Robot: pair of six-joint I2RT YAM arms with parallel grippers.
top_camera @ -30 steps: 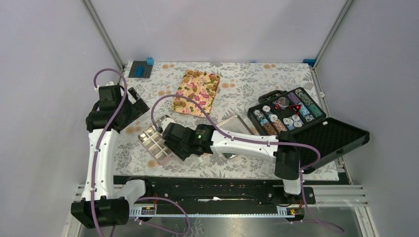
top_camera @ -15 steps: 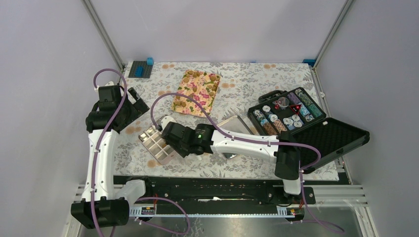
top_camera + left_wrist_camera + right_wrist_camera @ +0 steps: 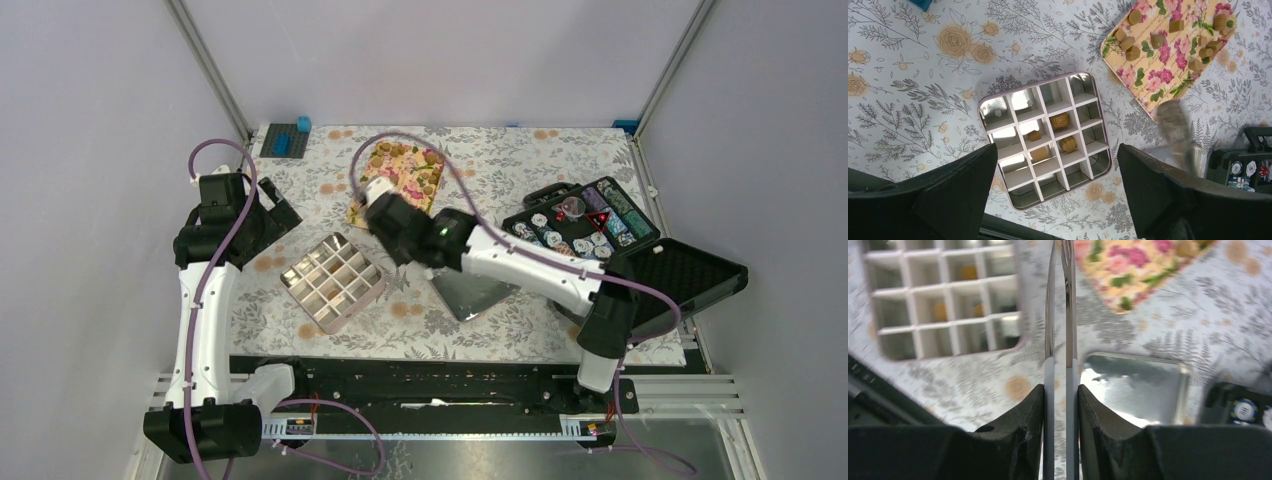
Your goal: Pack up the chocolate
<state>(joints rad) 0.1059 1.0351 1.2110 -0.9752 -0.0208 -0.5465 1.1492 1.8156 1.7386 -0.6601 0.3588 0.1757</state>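
1. Left claw [image 3: 1056, 148]: fingers spread wide, empty, held above the square silver divided tin [image 3: 345, 305].
2. Right claw [image 3: 1058, 270]: fingers drawn almost together with only a thin slit between them, gripping a pair of metal tongs. It hangs over the patterned tabletop [image 3: 520, 160] between the tin, the yellow tray printed with pink flowers [image 3: 1168, 65] and the flat silver tin lid [image 3: 1133, 385].
3. Chocolate: most golden-brown chocolate lumps [image 3: 1134, 17] lie scattered on the tray. Four occupy central cells of the tin; the remaining visible cells hold none.
4. An open black case of striped chips [image 3: 585, 230] sits at the right.
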